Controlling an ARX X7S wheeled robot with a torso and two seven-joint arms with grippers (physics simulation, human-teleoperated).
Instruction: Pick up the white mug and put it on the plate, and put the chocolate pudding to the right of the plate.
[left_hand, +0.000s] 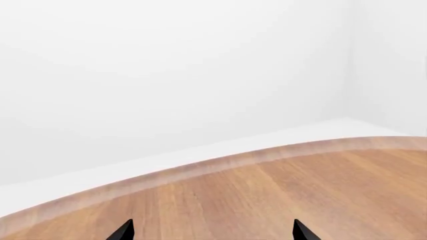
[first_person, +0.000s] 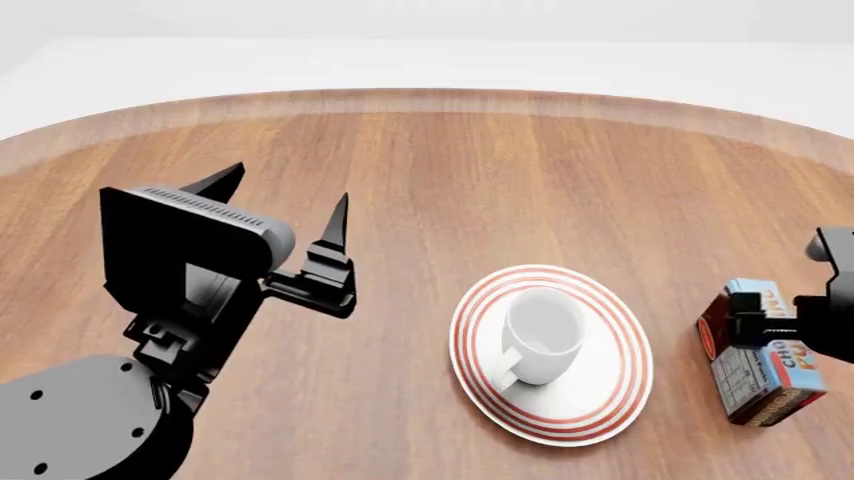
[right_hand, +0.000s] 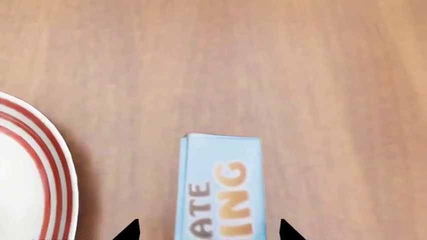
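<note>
The chocolate pudding (right_hand: 220, 187) lies between the spread fingertips of the right gripper (right_hand: 208, 231), with gaps on both sides, just right of the plate (first_person: 603, 395). The left gripper (first_person: 283, 205) is spread and holds nothing above the round wooden table (first_person: 534, 170), before white walls. The white mug (first_person: 542, 333) stands upright on the plate

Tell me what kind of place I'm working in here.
Most likely a bare simulated tabletop test scene, not a real room: a round wooden table against blank white surroundings, holding just a red-ringed plate with a white mug on it and a chocolate pudding carton to the plate's right.
</note>
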